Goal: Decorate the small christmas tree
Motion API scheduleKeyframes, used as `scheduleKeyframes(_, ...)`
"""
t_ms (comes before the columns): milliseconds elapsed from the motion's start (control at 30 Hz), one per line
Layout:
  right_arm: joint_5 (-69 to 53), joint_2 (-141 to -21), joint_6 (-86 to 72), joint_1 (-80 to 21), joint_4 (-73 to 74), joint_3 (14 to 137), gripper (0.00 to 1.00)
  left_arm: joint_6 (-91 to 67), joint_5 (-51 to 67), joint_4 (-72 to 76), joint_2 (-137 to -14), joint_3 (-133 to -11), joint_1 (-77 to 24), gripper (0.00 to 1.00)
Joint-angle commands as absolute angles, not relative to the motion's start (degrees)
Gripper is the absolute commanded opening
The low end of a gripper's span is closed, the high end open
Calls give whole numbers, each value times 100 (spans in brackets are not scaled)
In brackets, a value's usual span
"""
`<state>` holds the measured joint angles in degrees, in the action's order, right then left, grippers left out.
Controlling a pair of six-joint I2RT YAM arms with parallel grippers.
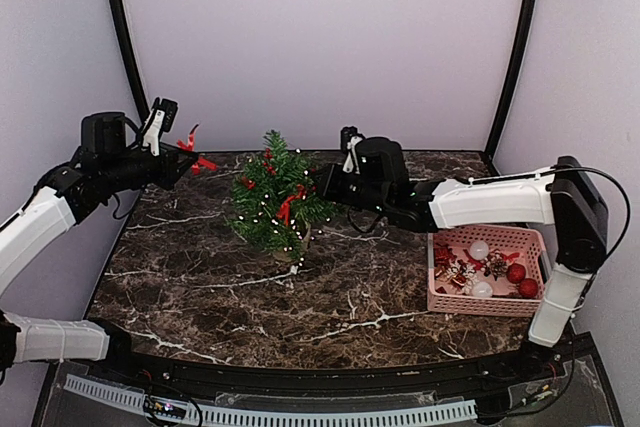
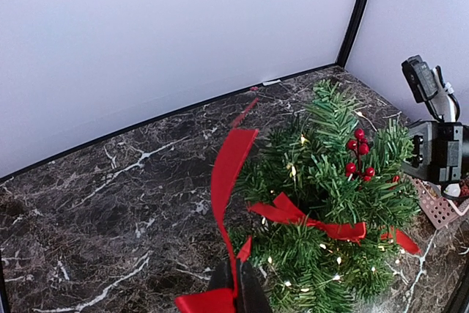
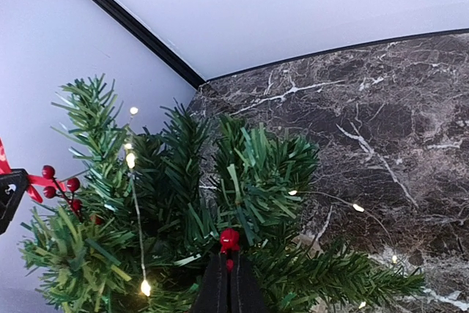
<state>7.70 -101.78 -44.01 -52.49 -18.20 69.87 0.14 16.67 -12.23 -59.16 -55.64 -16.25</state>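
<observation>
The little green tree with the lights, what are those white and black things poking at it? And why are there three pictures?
Those are two robot arms, each ending in a two-finger pincer. One picture is taken from above and behind them; the other two come from small cameras on their wrists. On the dark marble table stands a small bushy green Christmas tree with tiny lights, red berries and a red bow. On the right sits a pink plastic basket of red and white baubles. The left pincer is shut on a long red ribbon, held up beside the tree. The right pincer is shut among the branches, a small red piece at its tip; what that is, I cannot tell.
</observation>
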Motion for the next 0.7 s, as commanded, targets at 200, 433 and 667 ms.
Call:
scheduleKeyframes(200,598,-10484,-4430,-5361,-1846,7416,0,168,1856,-1015,-5805,-5480,-1591,0)
scheduleKeyframes(433,459,-10590,-4573,-5361,-1848,7421,0,160,1903,-990,-5799,-5449,-1591,0)
scheduleKeyframes(667,370,-10536,-4684,-5361,-1930,7255,0,209,1886,-980,-5825,-5405,-1591,0)
